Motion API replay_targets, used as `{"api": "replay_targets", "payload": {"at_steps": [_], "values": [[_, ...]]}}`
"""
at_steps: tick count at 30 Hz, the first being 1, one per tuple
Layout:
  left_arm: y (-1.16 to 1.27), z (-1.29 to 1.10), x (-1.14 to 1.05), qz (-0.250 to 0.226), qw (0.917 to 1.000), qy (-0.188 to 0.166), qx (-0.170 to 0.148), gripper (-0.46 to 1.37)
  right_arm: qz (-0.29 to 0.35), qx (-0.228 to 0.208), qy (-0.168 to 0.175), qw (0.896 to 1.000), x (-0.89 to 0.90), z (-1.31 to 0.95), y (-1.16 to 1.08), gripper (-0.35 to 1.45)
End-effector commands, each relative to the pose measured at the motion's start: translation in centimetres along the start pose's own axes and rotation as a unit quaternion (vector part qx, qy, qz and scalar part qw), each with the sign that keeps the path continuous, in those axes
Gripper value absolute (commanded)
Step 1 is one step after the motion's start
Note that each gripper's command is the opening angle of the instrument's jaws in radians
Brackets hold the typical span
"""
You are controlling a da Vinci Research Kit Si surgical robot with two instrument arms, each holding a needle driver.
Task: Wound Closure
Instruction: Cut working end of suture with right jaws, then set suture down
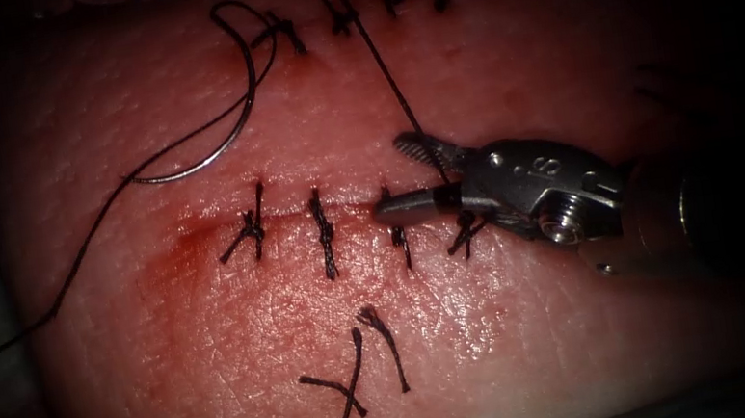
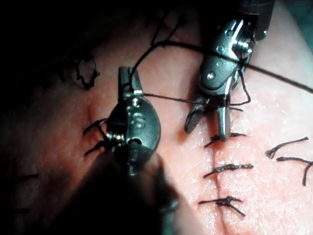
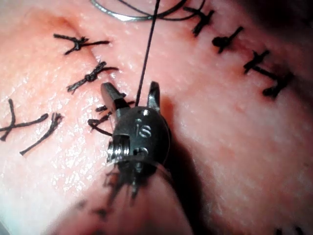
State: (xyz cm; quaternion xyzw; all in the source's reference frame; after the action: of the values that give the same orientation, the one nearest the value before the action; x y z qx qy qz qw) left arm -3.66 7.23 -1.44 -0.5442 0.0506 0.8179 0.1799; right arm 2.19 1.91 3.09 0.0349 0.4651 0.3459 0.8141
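Two serrated steel jaws of the right tool (image 1: 411, 174) are gaping astride taut black thread (image 1: 387, 71); the curved wire needle (image 1: 213, 149) is lying free on glistening tissue (image 1: 216, 338).

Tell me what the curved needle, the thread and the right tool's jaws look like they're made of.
Needle: looks like polished steel, thin and grey with a glint, lying free on the tissue above the cut.
Thread: dark, matte, probably braided suture; its cut ends fray.
Right tool: bare metal, shiny, with ridged inner faces; its jaws stand open around the taut thread.
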Motion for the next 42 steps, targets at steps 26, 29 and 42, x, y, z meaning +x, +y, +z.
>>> {"api": "replay_targets", "payload": {"at_steps": [26,29,42], "values": [[-0.01,0.0,0.02,0.001,1.0,0.001,-0.008,-0.35,-0.02,0.018,-0.01,1.0,-0.1,0.14,-0.04,-0.35],[-0.01,0.0,0.02,0.001,1.0,0.001,-0.008,-0.35,-0.021,0.022,-0.01,0.999,-0.11,0.1,-0.02,-0.35],[0.12,0.18,0.12,0.007,0.9994,0.031,-0.016,-0.35,0.001,-0.081,-0.001,0.997,-0.02,-1.09,0.65,1.2]]}}
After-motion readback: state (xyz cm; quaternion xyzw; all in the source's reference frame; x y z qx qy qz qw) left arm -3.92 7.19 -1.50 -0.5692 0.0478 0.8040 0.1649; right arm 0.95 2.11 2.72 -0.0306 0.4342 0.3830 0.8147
